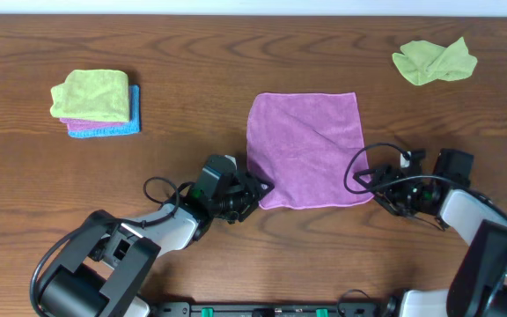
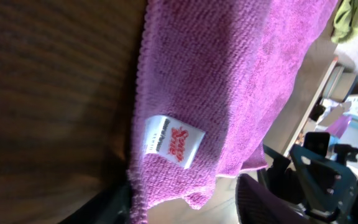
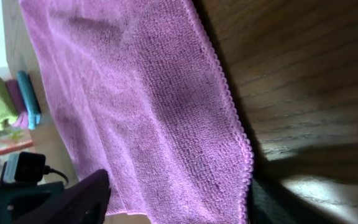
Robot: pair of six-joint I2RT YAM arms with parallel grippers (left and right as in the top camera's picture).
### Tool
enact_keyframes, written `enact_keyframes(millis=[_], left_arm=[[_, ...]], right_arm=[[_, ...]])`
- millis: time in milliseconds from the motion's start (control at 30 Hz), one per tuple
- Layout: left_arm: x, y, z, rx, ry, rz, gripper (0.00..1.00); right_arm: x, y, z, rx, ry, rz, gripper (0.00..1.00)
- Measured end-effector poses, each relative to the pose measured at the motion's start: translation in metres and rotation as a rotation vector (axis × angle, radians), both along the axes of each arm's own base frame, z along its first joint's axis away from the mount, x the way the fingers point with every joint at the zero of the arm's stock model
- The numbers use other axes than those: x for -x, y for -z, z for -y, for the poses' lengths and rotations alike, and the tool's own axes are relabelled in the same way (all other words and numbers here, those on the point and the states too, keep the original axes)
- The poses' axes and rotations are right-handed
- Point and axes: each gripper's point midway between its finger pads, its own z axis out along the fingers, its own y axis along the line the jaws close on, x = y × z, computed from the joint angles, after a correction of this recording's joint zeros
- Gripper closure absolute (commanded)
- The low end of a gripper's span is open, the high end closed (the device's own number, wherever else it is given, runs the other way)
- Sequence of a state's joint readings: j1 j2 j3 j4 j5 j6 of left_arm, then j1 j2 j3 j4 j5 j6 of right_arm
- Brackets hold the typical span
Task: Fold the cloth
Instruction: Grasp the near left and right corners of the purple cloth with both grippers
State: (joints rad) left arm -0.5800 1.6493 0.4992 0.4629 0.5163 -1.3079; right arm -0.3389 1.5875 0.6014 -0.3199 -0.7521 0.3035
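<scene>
Table (image 1: 192, 53): dark wood, pale wall (image 1: 253, 7) past the far edge.
Cloth (image 1: 306, 145): purple, lying flat mid-table, white tag (image 2: 174, 142) by its near left corner.
Left gripper (image 1: 258, 189): fingers spread wide around that corner, not pinching.
Right gripper (image 1: 368, 180): same deal, spread wide at the near right corner.
Extras: folded stack (image 1: 95, 104) far left, crumpled green rag (image 1: 434, 62) far right.
</scene>
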Motion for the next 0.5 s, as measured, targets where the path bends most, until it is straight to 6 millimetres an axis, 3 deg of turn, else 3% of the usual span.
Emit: enact_keyframes(millis=[133, 233, 300, 333, 400, 500], left_arm=[[0.001, 0.001, -0.001, -0.004, 0.001, -0.005, 0.81], [0.003, 0.003, -0.002, -0.012, 0.005, -0.010, 0.87], [0.004, 0.004, -0.002, -0.017, 0.008, -0.013, 0.91], [0.004, 0.005, -0.003, -0.020, 0.011, -0.013, 0.93], [0.005, 0.006, -0.003, -0.028, 0.017, -0.013, 0.94], [0.006, 0.007, -0.004, -0.031, 0.023, -0.011, 0.94]], right_arm=[[0.001, 0.004, -0.002, 0.009, -0.009, -0.014, 0.46], [0.002, 0.005, -0.003, 0.017, -0.012, -0.017, 0.53], [0.002, 0.007, -0.002, 0.027, -0.012, -0.023, 0.76], [0.004, 0.010, -0.001, 0.034, -0.009, -0.034, 0.82], [0.007, 0.015, -0.001, 0.040, -0.005, -0.057, 0.86], [0.008, 0.017, 0.001, 0.049, -0.003, -0.063, 0.99]])
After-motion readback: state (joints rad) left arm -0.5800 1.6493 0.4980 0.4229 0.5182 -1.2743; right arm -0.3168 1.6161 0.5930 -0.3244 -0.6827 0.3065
